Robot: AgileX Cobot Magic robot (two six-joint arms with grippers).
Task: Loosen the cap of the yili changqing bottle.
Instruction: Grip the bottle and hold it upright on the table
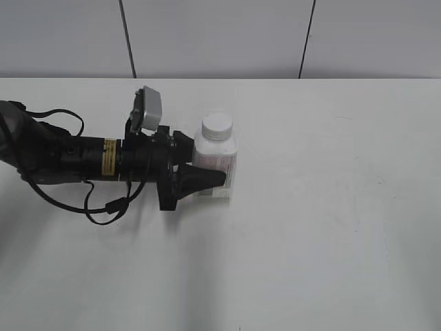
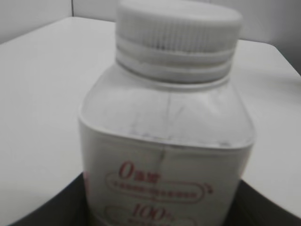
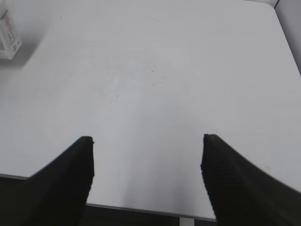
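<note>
The yili changqing bottle (image 1: pixel 222 153) is held upright just above the white table, left of centre, with its white ribbed cap (image 1: pixel 218 126) on. My left gripper (image 1: pixel 207 176) reaches in from the left and is shut on the bottle's body, one black finger across its front. In the left wrist view the bottle (image 2: pixel 164 132) fills the frame between the jaws (image 2: pixel 162 209), with the cap (image 2: pixel 178 33) on top. My right gripper (image 3: pixel 146 141) is open and empty above the table's near edge, far from the bottle (image 3: pixel 7 33). It is out of the exterior view.
The white table (image 1: pixel 331 227) stretches to the right and in front of the bottle. A grey panelled wall (image 1: pixel 220 34) stands behind its far edge. The left arm's black cables (image 1: pixel 96 207) hang in loops at the left.
</note>
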